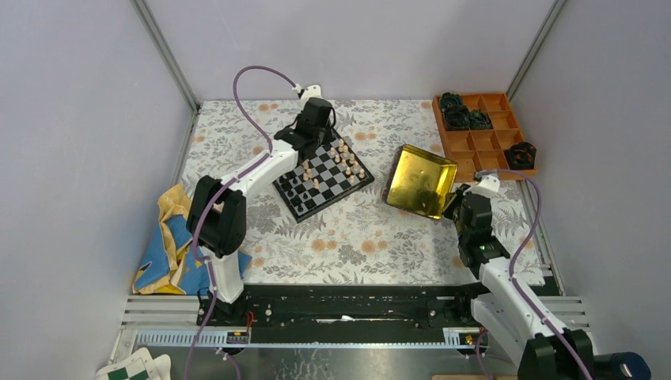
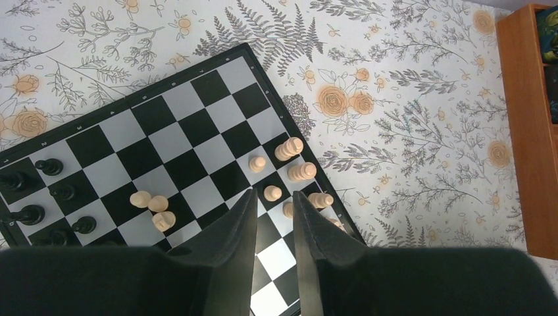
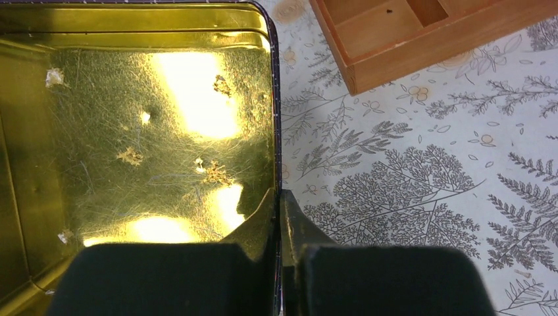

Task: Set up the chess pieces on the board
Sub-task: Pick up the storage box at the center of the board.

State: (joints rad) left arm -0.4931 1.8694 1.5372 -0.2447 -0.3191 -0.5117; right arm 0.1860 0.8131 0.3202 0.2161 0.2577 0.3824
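Tan wooden chess pieces (image 2: 296, 161) crowd one edge of black-and-grey checkered board (image 2: 184, 141). Left fingers (image 2: 237, 224) slightly spread above it. Right fingers (image 3: 296, 230) pinch rim of shiny gold tin (image 3: 131, 26).

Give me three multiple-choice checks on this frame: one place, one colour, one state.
1. In the top view, the board lies where from the gold tin? A left B right C underneath
2. The chess pieces nearest the tin are: A black B tan C green
3. The right claw is: A open above the tin B out of view C shut on the tin's rim
Answers: 1 A, the board sits left of the tin; 2 B, tan ones line that edge; 3 C, it pinches the rim, no gap.
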